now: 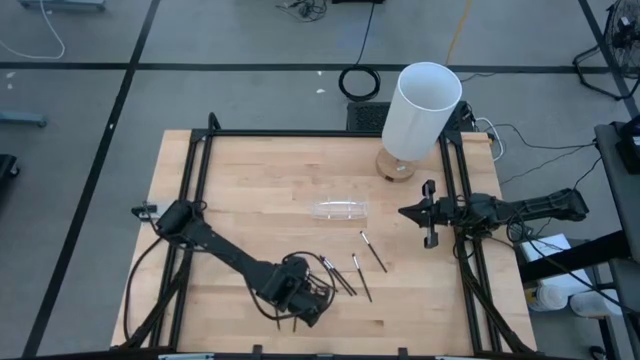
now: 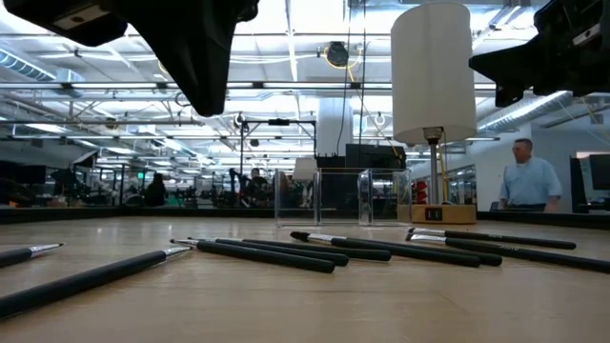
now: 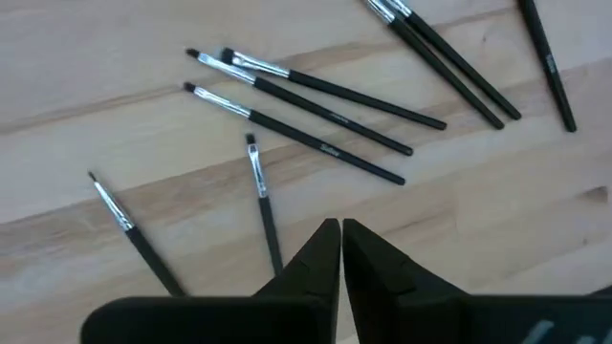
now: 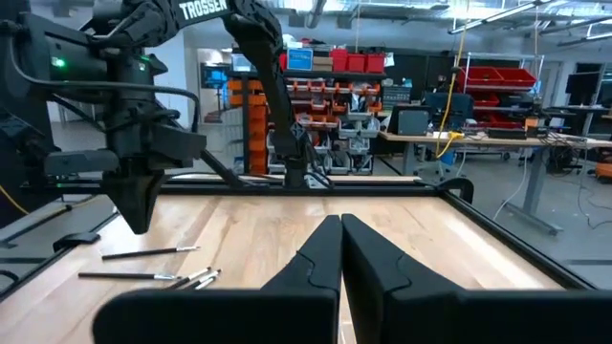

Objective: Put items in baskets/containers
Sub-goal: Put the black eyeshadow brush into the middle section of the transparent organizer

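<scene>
Near the front edge of the pale wooden worktop (image 1: 250, 180), the left claw (image 3: 341, 234) hovers nearly clenched, grasping nothing, above scattered thin dark brushes with silvery tips (image 3: 316, 110). Bare wood separates them from the clear plastic tray (image 1: 340, 209) at mid-worktop. The right claw (image 1: 405, 212), clenched and empty, waits beside the right rail. The left arm reads "TROSSEN".

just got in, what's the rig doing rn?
The left gripper hovers over the brushes scattered on the near part of the table, its fingers close together and holding nothing. The clear tray sits mid-table and looks empty; no brush shows in it yet. The right gripper waits shut at the right side, beside the white cylinder. A person stands in the room beyond.
</scene>
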Tool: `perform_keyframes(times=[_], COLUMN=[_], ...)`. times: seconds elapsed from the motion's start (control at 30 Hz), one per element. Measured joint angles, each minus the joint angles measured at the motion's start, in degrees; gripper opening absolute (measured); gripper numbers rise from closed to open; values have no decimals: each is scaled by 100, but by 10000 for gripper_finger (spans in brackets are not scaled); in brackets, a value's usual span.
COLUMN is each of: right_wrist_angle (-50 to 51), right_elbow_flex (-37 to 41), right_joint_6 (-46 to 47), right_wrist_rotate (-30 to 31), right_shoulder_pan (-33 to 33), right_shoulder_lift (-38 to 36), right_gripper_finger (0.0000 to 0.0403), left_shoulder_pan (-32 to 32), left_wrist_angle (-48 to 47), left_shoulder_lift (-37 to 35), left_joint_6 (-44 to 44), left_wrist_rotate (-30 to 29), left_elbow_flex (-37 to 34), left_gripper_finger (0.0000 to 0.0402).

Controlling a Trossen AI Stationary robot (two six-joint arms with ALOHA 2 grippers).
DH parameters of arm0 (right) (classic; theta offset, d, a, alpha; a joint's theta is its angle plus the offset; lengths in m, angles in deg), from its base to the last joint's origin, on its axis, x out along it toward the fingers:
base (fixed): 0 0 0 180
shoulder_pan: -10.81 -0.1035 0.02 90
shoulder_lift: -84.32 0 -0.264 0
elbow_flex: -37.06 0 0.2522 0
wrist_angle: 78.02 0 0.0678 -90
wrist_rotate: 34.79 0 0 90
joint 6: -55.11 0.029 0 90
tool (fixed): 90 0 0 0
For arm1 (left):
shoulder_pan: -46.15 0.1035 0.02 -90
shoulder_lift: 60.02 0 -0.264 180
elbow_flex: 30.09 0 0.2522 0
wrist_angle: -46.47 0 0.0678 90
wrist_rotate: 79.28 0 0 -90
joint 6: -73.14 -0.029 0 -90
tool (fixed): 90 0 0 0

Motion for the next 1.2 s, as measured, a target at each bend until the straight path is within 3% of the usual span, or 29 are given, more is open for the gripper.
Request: perform_keyframes(times=[0.47,0.77,1.2], right_wrist_angle=[-2,-81,-129], right_elbow_flex=[0,0,0], right_joint_6=[-34,-47,-32], right_wrist_rotate=[9,8,8], right_shoulder_pan=[0,0,0], right_shoulder_lift=[0,0,0], right_gripper_finger=[0,0,0], left_shoulder_pan=[44,135,238], left_wrist_angle=[345,451,-83], left_shoulder_lift=[400,687,686], left_joint_6=[-204,-555,-740], left_wrist_rotate=[712,1143,1114], left_elbow_flex=[-4,-4,-4], left_gripper_finger=[173,182,182])
